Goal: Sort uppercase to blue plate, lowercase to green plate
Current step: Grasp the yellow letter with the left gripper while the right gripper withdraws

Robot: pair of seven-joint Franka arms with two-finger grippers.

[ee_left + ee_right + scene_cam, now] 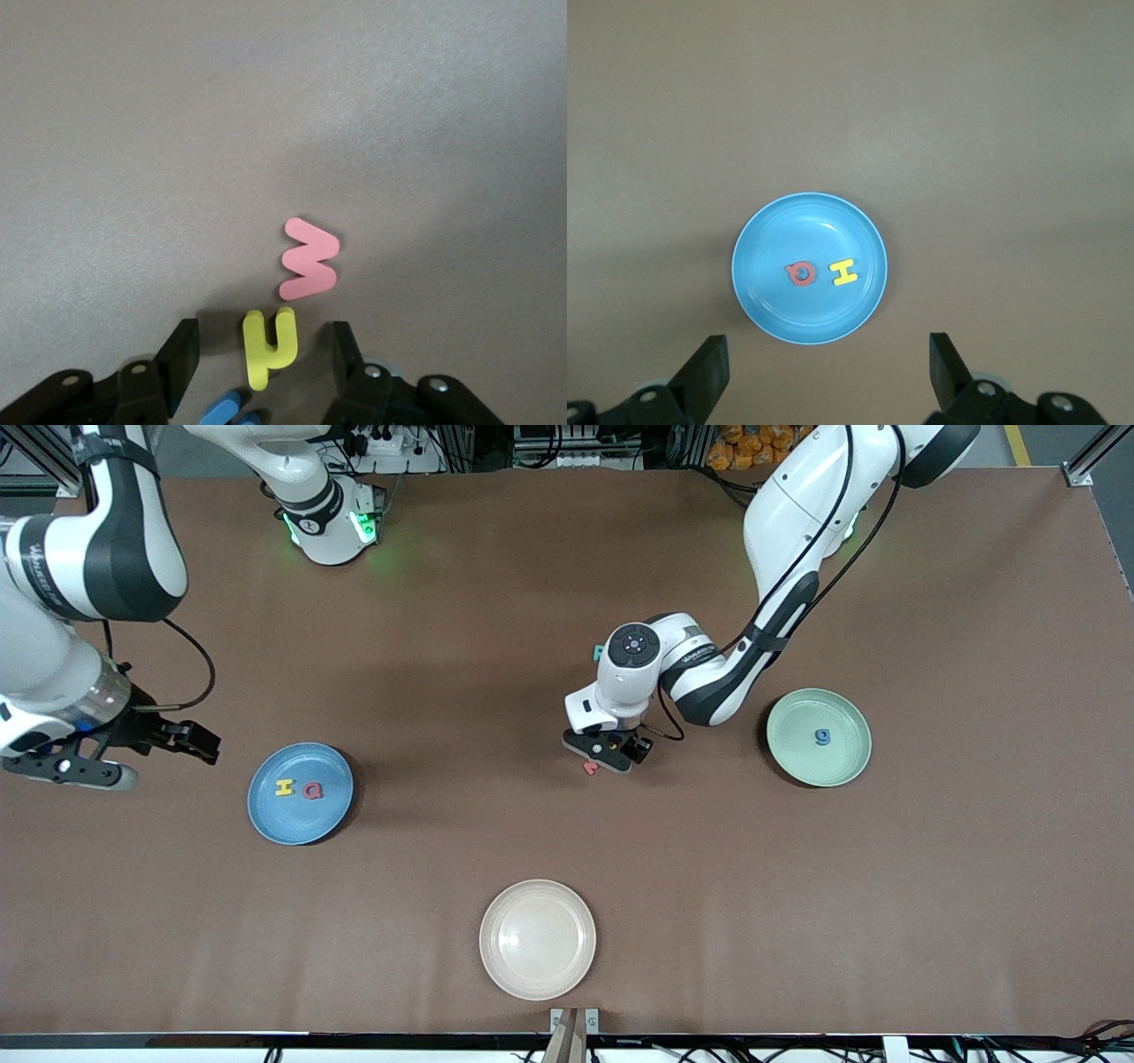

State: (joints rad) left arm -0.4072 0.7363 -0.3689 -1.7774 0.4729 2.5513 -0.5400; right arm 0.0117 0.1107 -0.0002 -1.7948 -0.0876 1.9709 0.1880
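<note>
Down at the surface (567,584), the left gripper (264,356) is lowered near the middle, its fingers (182,350) parted on either side of a yellow letter (268,347) that lies between them; neither finger touches it, so nothing is grasped. Just beside that letter lies a pink-red letter (309,258), and a blue letter (223,411) shows at the gripper's base. In the front view only the red letter's tip peeks out from under the gripper.

Up in the air, the right gripper (828,367) hangs spread wide and empty near the blue plate (266,815), which holds the yellow H (283,787) and red Q (312,790) side by side. Toward the left arm's end sits the green plate (797,762) with the blue g (823,736) in it. A cream plate (537,939) lies nearest the front camera.
</note>
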